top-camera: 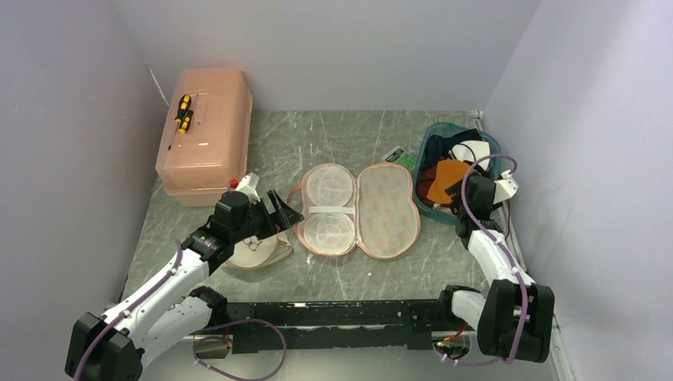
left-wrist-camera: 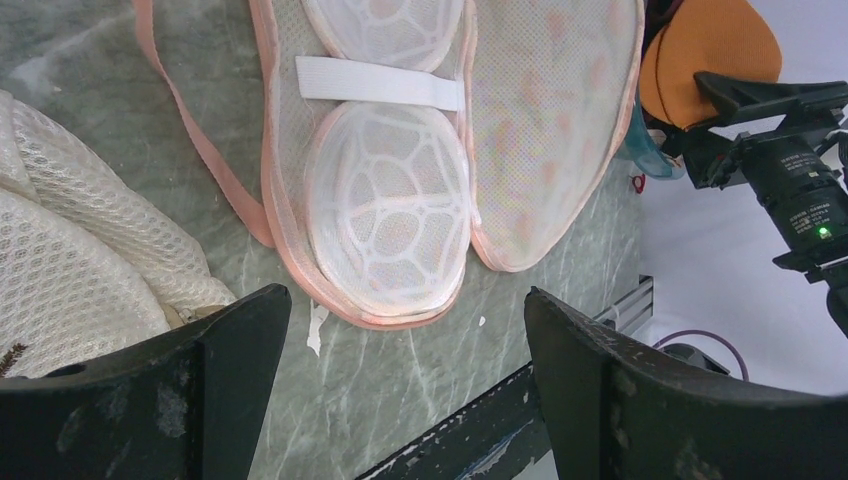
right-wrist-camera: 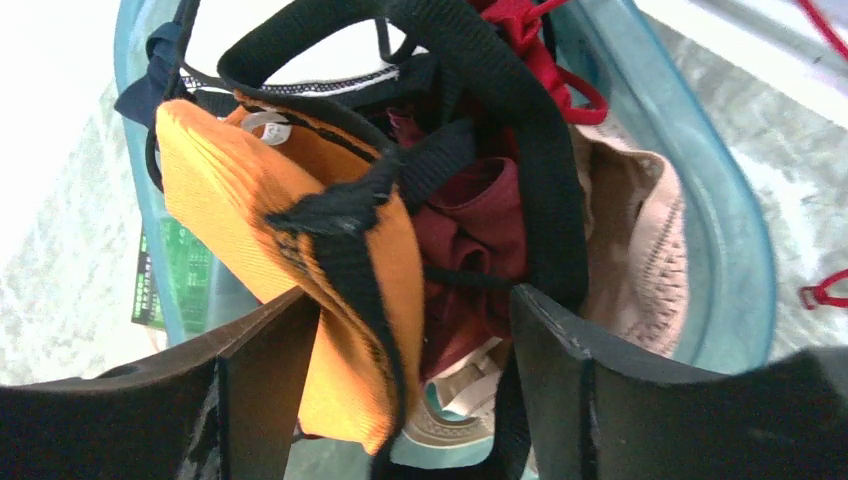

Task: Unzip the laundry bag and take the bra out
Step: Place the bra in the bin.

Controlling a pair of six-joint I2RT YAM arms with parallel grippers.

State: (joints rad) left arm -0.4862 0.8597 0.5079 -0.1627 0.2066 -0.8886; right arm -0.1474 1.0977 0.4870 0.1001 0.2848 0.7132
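Right claw (right-wrist-camera: pixel 405 315), jaws apart and empty, hangs over the basket (right-wrist-camera: pixel 745 250) above the bra (right-wrist-camera: pixel 485 225), plain only in its wrist view, while left claw (left-wrist-camera: pixel 405 330) spreads wide over worktop (left-wrist-camera: pixel 420 390) beside the bag (left-wrist-camera: pixel 70 250).

Grey marbled table (top-camera: pixel 349 135) carries a peach plastic box (top-camera: pixel 205 139), white mesh laundry bag (top-camera: pixel 255 252), open pink-trimmed mesh case (top-camera: pixel 359 210) and teal basket (top-camera: pixel 432 132).

Laundry bag (top-camera: pixel 254 255) under left claw's (top-camera: pixel 284 211) wrist; open beige mesh case (top-camera: pixel 361 210) just right; right claw (top-camera: pixel 454 190) over teal basket (top-camera: pixel 430 140).
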